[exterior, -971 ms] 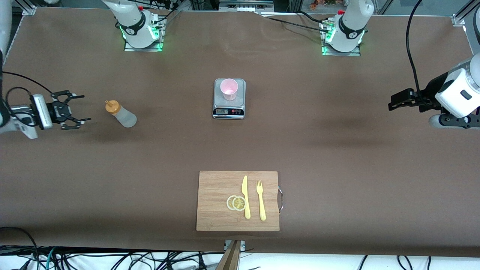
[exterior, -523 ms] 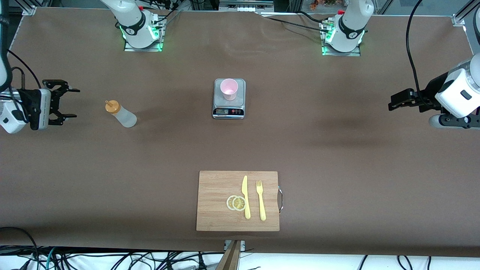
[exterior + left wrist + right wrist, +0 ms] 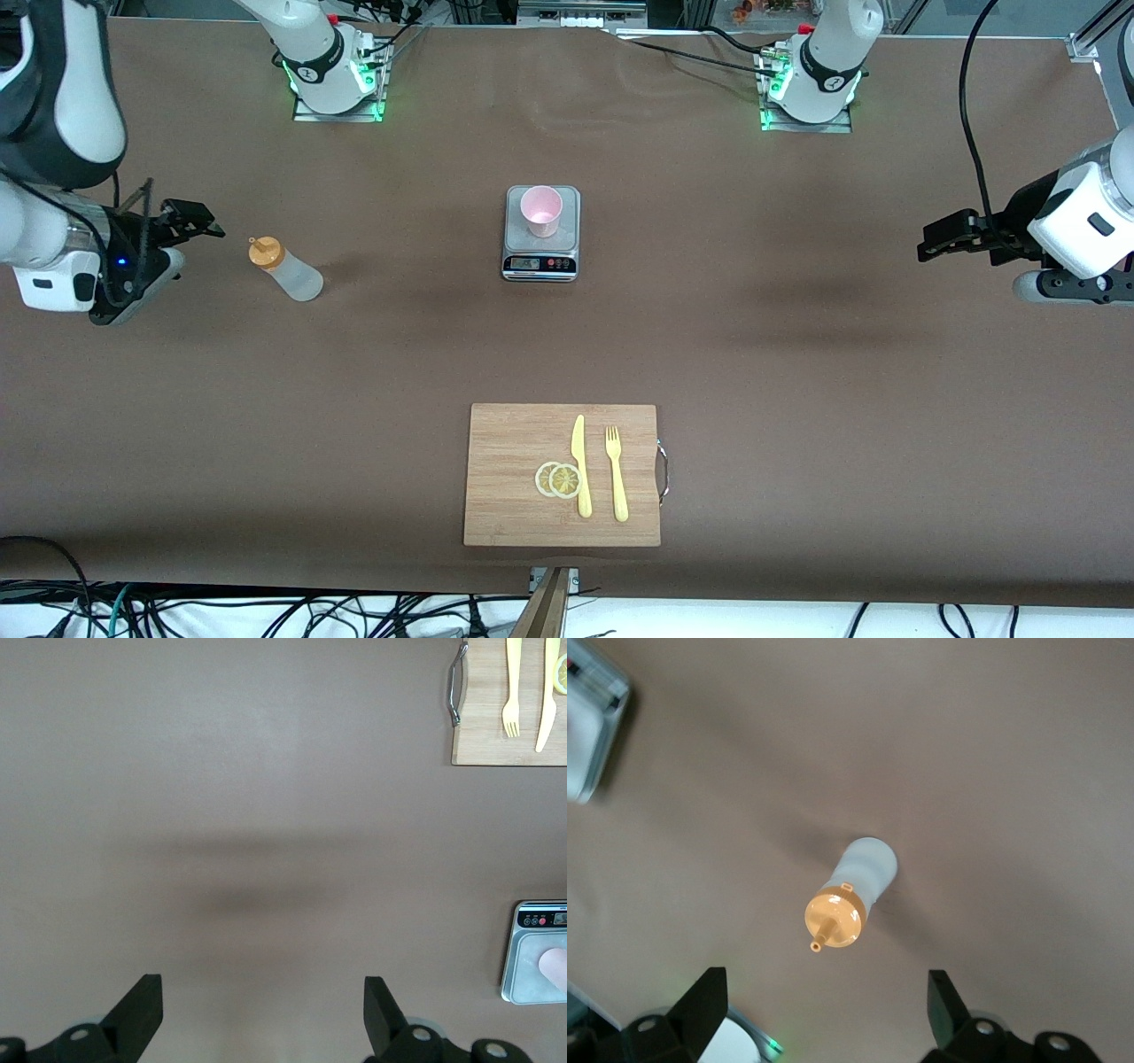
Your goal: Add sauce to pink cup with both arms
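Nearest the camera sits the board (image 3: pixel 562 474); farther up, the bottle (image 3: pixel 285 270) stands toward the right arm's end, the cup (image 3: pixel 540 211) on the scale (image 3: pixel 541 232). Right gripper (image 3: pixel 188 223), open and empty, hangs beside the bottle, probably lining up a grasp that needs fingers astride its body. Left gripper (image 3: pixel 932 242) waits wide open, empty, over its end.

Table (image 3: pixel 797 354): plain brown. Sauce bottle (image 3: pixel 285 269): translucent white, orange cap. Cup (image 3: pixel 540 211): pink. Kitchen scale (image 3: pixel 541 257): silver-grey, red buttons. Cutting board (image 3: pixel 514 470): light wood grain. Knife (image 3: pixel 580 465), fork (image 3: pixel 616 474): pale yellow. Lemon slices (image 3: pixel 558 479): yellow-rimmed. Fingers (image 3: pixel 142 1014): black.
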Robot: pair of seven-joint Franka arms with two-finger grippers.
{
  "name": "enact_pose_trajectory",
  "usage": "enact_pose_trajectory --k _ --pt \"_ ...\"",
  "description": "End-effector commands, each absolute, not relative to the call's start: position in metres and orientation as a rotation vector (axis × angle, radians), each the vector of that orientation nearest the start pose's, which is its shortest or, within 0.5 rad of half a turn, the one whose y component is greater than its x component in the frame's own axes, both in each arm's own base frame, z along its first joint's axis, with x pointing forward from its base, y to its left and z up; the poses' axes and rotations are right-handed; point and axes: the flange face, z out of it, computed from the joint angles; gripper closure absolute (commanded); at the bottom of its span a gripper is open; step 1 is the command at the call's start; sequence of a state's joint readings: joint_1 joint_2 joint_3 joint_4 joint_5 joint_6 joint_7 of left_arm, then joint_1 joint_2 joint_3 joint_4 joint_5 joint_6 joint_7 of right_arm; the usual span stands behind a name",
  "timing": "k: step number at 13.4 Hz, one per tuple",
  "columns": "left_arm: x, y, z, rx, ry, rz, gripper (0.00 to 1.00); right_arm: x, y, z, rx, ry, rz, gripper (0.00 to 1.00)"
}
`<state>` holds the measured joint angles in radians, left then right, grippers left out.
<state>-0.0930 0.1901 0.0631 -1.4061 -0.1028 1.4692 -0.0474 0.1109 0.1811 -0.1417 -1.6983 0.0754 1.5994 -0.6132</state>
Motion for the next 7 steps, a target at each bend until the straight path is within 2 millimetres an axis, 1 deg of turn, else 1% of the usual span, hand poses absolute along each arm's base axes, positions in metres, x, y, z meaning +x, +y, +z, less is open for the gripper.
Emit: enact_pose_trajectory --k 1,2,3,4,5,7 --pt "0.603 -0.033 0.589 -3.214 0.007 0.203 0.00 0.571 0.001 0.497 -3.038 -0.508 0.331 0.00" --pt "0.603 -0.033 0.589 -3.214 0.007 0.203 0.00 0.566 0.000 0.510 -3.082 -0.352 0.312 0.00" --pt "0.603 -0.033 0.589 -3.214 0.007 0.203 0.00 0.561 0.004 0.520 -3.105 -0.226 0.310 0.00" --pt "0.603 -0.033 0.589 -3.214 0.007 0.203 0.00 0.557 0.003 0.533 -3.138 -0.132 0.336 0.00" --pt "0.603 -0.033 0.588 -3.213 0.007 0.206 0.00 0.558 0.000 0.549 -3.171 -0.109 0.319 0.00" --pt "0.603 -0.033 0.588 -3.214 0.012 0.205 0.00 0.559 -0.013 0.573 -3.213 -0.074 0.271 0.00"
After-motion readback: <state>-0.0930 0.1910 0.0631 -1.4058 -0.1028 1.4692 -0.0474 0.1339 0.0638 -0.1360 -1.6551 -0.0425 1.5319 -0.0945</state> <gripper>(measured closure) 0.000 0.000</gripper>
